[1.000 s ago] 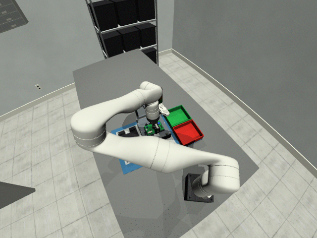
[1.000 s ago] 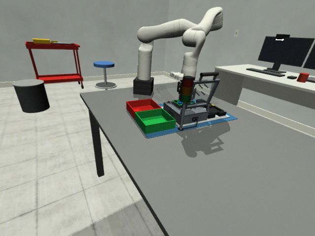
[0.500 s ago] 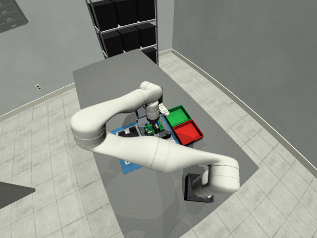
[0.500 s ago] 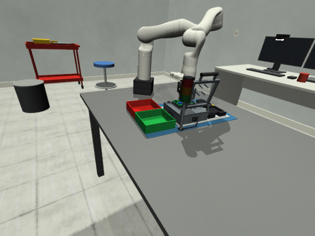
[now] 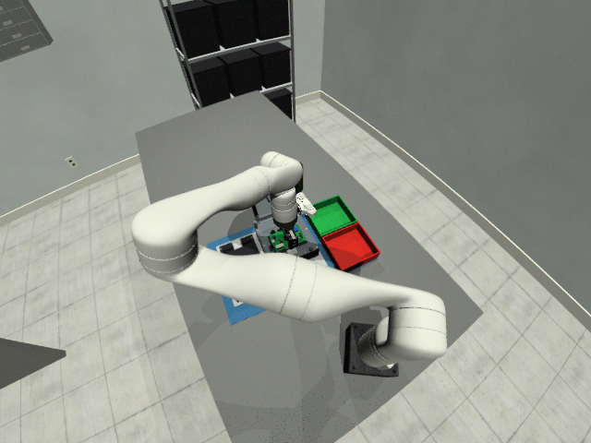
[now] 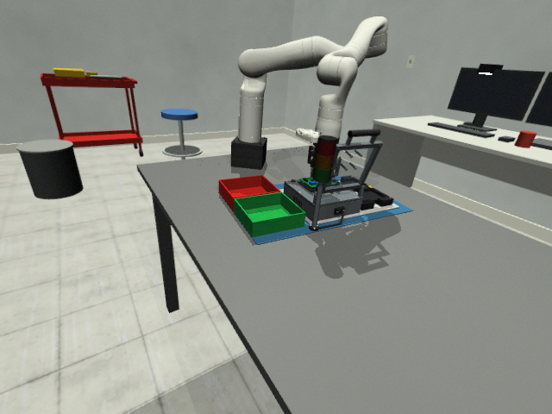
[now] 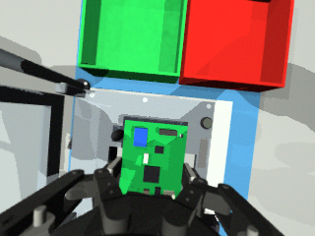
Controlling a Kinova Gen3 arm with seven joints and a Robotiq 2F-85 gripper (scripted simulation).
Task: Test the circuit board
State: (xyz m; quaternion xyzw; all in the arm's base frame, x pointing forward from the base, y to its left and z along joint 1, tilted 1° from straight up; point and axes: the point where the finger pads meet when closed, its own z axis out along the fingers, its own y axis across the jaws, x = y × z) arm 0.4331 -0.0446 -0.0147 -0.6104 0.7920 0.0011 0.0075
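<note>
Here, in the wrist view, the gripper [image 7: 150, 189] grips the green circuit board [image 7: 153, 159] by its side edges, component side up, apparently just above the tester [image 7: 217, 128]. Beyond it sit the green bin [image 7: 133, 34] and red bin [image 7: 236, 39], touching.
</note>
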